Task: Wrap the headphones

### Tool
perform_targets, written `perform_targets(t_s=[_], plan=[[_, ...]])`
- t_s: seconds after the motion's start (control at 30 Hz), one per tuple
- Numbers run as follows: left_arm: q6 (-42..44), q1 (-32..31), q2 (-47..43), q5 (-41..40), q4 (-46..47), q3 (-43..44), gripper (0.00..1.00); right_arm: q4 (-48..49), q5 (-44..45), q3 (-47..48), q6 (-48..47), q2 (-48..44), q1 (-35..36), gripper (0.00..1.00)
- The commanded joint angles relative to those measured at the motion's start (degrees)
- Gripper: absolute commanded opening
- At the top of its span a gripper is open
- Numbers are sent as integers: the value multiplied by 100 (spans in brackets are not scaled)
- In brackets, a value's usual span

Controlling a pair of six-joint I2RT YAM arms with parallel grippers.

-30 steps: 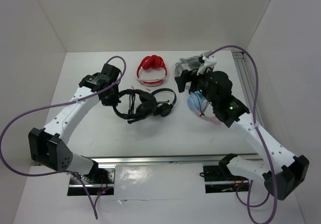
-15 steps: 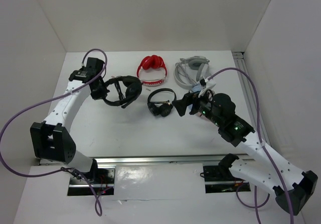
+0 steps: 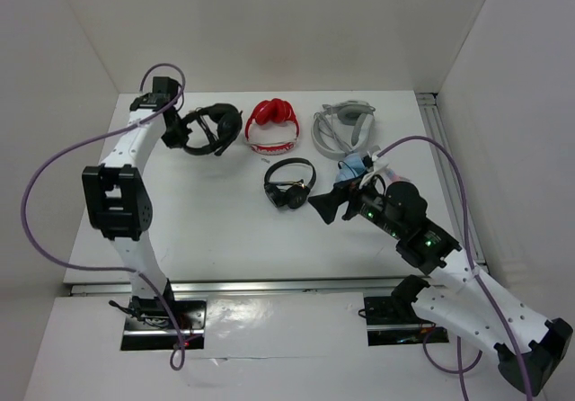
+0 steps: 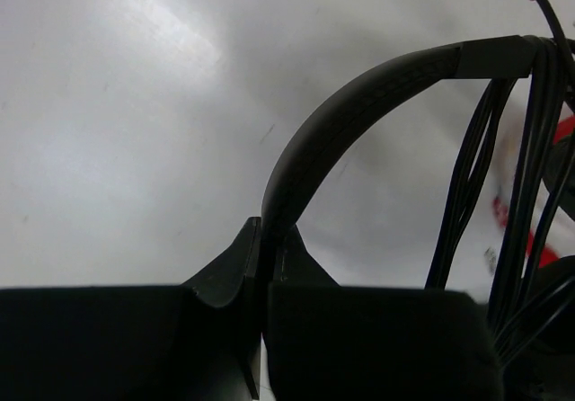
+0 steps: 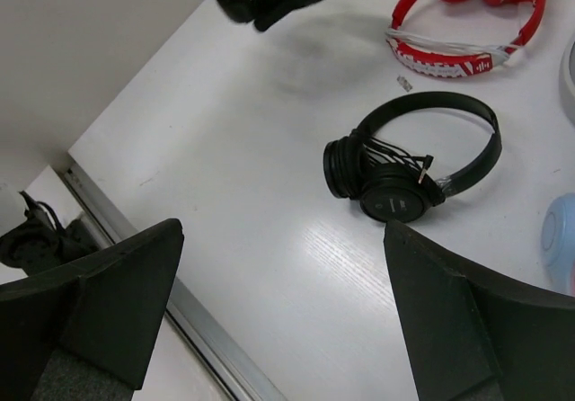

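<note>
The left gripper is clamped on the band of the headphones, at the upper left of the top view, with the cable looped over the band. The right gripper gapes empty at centre right. Best to set them down gently, so the loops cannot slip, and let go only once they rest.

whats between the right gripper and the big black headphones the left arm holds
The smaller black on-ear pair lies between the right gripper and the headphones, nearer the gripper. The top external and right wrist views both show it.
</note>
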Motion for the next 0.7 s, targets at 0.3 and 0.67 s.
perform_targets(t_s=[0.3,0.67], plan=[[-141,506,2614,-158,298,2526,0,31,-197,98,38,-79,167,100],[218,682,3362,870,439,3502,4,136,-145,-156,91,-263,219,100]])
